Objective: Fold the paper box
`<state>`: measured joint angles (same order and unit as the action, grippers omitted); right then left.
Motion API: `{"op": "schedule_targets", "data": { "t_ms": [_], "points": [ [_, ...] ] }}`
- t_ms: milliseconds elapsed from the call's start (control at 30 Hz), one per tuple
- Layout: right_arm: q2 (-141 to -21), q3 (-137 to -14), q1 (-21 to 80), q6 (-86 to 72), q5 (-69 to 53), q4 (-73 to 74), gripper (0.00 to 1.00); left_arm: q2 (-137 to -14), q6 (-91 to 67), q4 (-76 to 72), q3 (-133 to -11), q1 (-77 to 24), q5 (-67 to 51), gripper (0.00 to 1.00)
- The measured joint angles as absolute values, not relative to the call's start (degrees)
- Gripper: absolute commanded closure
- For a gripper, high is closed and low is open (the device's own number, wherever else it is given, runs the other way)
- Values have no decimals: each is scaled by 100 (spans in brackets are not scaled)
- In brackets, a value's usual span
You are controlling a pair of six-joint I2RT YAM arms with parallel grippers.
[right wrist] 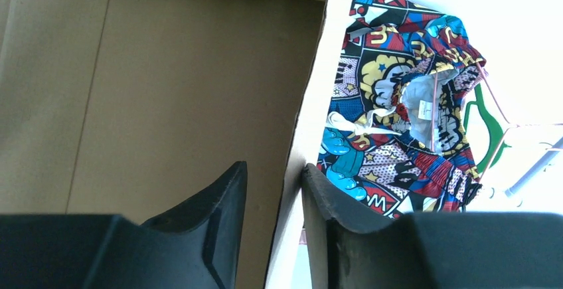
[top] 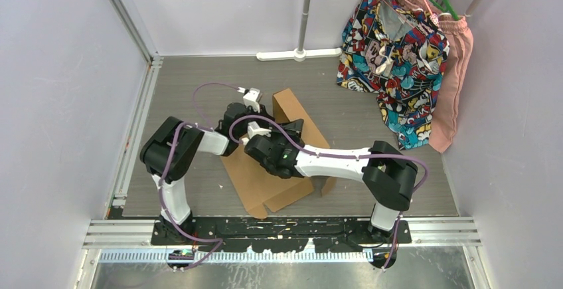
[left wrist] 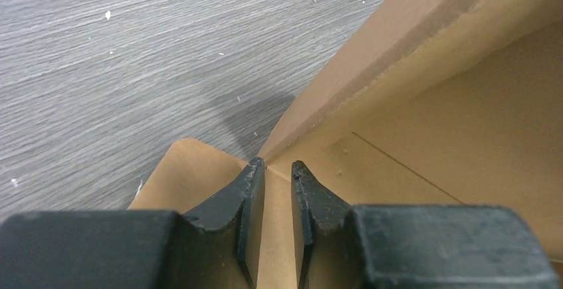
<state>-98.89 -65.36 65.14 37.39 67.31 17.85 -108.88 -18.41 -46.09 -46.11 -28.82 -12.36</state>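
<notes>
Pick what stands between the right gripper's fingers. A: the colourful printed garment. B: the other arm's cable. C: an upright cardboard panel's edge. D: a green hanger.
C: in the right wrist view the right gripper straddles the pale edge of the paper box, with the printed garment beyond it.

White-and-black left arm (top: 174, 192): rises from its base at the near edge, elbow folded high on the left side. Forearm reaches right toward the middle, black wrist tipped downward. Black two-finger left end effector (left wrist: 276, 167): fingers (left wrist: 247, 199) nearly together, only a thin slit between the tips. Can't tell whether they pinch anything.

White-and-black right arm (top: 332, 163): bulky black shoulder block on the right, white forearm stretched left, low and almost level. Its black wrist sits close beside the left wrist. Black two-finger right end effector (right wrist: 274, 167): fingers (right wrist: 219, 209) parted with a clear gap, tips pointing away from the bases.
</notes>
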Motion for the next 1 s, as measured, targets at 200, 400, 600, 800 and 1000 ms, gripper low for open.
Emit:
{"op": "schedule_targets", "data": {
  "t_ms": [200,400,600,800,1000],
  "points": [
    [-9889,-6584,6442,3664,6615,1791,66,-10580,-1780,-4506,-4418,-2893,-1046,78],
    [-9876,-6724,6313,3656,6600,1752,83,-10433,-1774,-4504,-4228,-2936,-897,78],
    [-9843,-6716,6250,3787,6613,1566,87,-10433,-1702,-4462,-4228,-2941,-825,65],
    [-9782,-6641,6248,3881,6567,1437,88,-10433,-1590,-4587,-4226,-2891,-751,60],
    [-9647,-6514,6239,3942,6473,1284,89,-10510,-1656,-4936,-4228,-2617,-902,59]
  ]
}}
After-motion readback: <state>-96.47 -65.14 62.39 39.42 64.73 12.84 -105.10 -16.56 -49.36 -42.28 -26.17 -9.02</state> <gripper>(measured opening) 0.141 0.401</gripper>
